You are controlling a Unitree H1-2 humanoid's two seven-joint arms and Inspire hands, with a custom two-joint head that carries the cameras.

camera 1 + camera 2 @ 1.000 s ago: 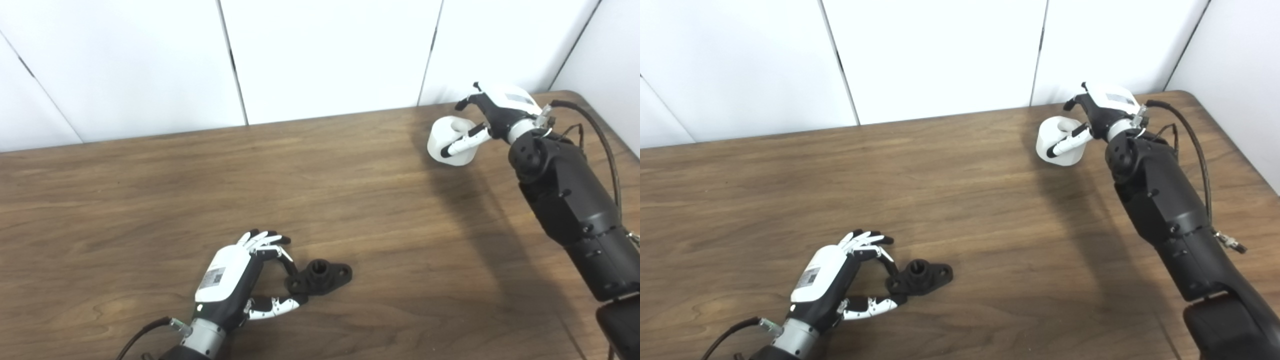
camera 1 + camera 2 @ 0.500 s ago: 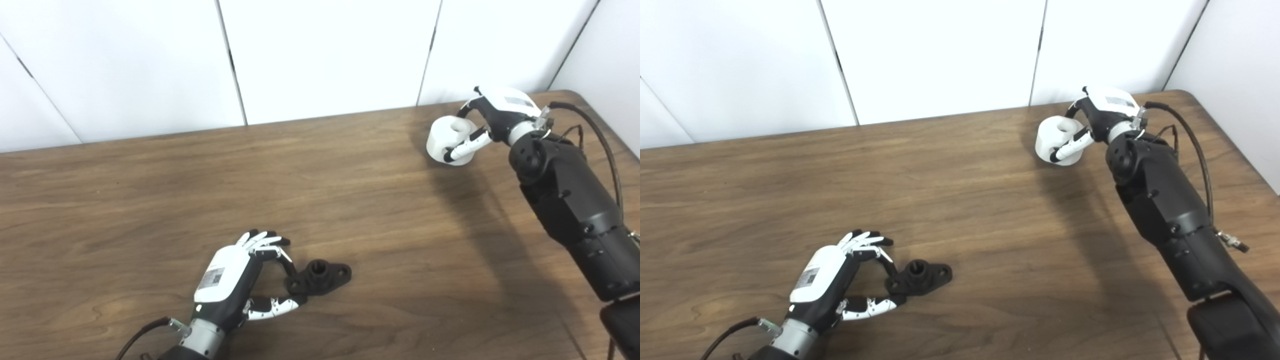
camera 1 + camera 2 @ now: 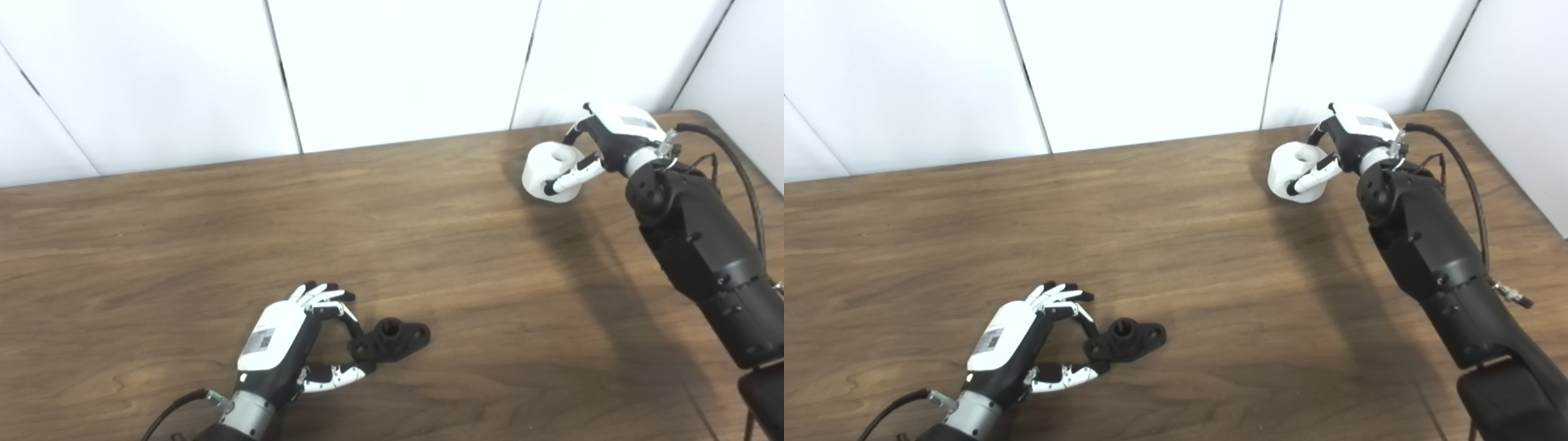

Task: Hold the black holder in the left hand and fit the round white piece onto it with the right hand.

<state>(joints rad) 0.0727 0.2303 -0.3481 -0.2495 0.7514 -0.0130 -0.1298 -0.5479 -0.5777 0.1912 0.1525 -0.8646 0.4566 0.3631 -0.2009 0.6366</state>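
On the brown wood-grain table (image 3: 184, 245), the small black plastic holder (image 3: 392, 339), a flat flanged base with a short raised hub at its centre, lies near the front edge. The left hand (image 3: 288, 349) sits beside it with thumb and fingers (image 3: 334, 376) closed against the flange's near end; the holder appears to rest on the table, so whether the pinch is firm cannot be told.

Well apart, at the far right corner, the right hand (image 3: 603, 147) wraps the round white piece (image 3: 548, 173), a short thick plastic ring with a hole through its middle. The thumb lies across its front face and the other fingers curl over the top and rear, clamped on it; it looks tilted and possibly just off the tabletop.

Both parts look rigid and light, probably printed or moulded plastic, unlikely to deform or break under the fingers. The white ring's smooth curved wall seems liable to slip or roll in a loose hold, so gripping across its outer wall, leaving the bore clear, would suit fitting. The holder is best taken by its flat flange ends, keeping the hub upright and uncovered, since its low profile gives the fingers little to catch.
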